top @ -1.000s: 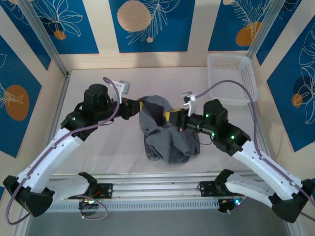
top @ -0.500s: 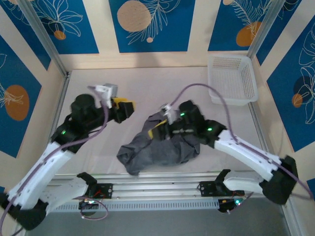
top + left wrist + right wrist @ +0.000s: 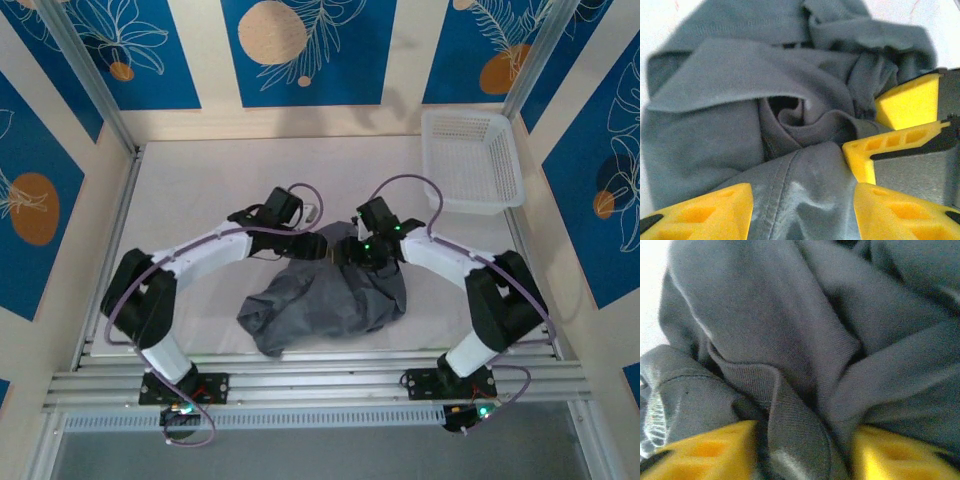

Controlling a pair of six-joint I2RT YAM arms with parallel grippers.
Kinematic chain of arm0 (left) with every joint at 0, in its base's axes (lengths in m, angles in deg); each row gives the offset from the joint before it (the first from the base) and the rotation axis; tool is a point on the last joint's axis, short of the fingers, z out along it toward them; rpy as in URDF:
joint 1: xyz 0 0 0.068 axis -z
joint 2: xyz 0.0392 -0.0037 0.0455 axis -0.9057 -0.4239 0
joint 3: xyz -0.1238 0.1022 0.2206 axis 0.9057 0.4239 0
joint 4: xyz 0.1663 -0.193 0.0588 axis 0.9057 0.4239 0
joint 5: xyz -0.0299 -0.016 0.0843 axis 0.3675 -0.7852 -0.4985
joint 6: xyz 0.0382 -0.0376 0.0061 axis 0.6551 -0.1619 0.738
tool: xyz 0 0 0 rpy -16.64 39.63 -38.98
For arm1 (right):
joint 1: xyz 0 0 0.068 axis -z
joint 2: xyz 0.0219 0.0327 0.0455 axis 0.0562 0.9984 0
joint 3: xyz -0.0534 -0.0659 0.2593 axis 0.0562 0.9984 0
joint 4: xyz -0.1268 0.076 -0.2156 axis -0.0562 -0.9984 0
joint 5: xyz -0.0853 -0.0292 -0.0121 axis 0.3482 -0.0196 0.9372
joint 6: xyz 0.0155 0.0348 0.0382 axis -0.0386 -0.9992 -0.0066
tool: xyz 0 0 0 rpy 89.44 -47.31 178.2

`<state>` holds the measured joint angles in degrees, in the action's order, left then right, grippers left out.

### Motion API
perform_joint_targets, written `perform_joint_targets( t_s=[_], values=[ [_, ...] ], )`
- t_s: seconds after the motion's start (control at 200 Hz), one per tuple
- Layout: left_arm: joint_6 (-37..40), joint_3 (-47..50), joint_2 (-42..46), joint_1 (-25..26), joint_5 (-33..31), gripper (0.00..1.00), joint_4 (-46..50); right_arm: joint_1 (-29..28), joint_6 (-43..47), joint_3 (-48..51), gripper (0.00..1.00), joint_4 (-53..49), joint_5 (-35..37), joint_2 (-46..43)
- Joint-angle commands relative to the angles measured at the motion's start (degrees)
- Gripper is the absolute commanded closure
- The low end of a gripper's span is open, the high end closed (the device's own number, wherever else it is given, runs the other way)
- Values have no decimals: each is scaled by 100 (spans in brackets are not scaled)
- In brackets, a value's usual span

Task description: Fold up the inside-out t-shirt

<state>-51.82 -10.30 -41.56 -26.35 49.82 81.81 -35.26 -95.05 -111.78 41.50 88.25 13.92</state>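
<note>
Left gripper (image 3: pixel 802 200) jaws stand spread over the inside-out t-shirt (image 3: pixel 715 125); right gripper (image 3: pixel 805 440) jaws flank a ridge of it, grip unclear.

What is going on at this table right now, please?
The left gripper and right gripper are both down on a slate-grey t-shirt, which lies in a crumpled heap mid-table, not yet folded. Fabric sits between each pair of jaws; whether either grips firmly is unclear. A white basket sits at the far right.
</note>
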Motion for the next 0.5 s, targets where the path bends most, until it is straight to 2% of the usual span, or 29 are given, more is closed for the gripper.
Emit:
perform_joint_targets(
  t_s=[0.0, 0.015, 0.035, 0.085, 0.1, 0.18, 0.365, 0.495],
  values=[
    [-340, 353, -123, 127, 445, 56, -286, 7, -96, -300, 95, -148, -32, -150],
    [-358, 403, -127, 137, 463, 59, -323, 16, -101, -309, 99, -170, 10, -210],
    [-384, 477, -126, 148, 491, 65, -378, 29, -99, -327, 100, -187, 65, -298],
    [-452, 688, -71, 160, 620, 94, -566, 81, -110, -338, 100, -206, 196, -584],
    [-469, 750, -31, 152, 660, 100, -633, 95, -110, -338, 100, -191, 217, -673],
    [-408, 954, 259, 130, 545, 100, -692, 278, -166, -280, 100, -59, 138, -1218],
    [-83, 1268, 1543, -321, -420, 100, -60, 995, -385, -13, 100, 289, -378, -2459],
    [62, 1653, 2744, -787, -1508, 100, 476, 1505, -484, 382, 100, 695, -701, -3237]
  ],
)
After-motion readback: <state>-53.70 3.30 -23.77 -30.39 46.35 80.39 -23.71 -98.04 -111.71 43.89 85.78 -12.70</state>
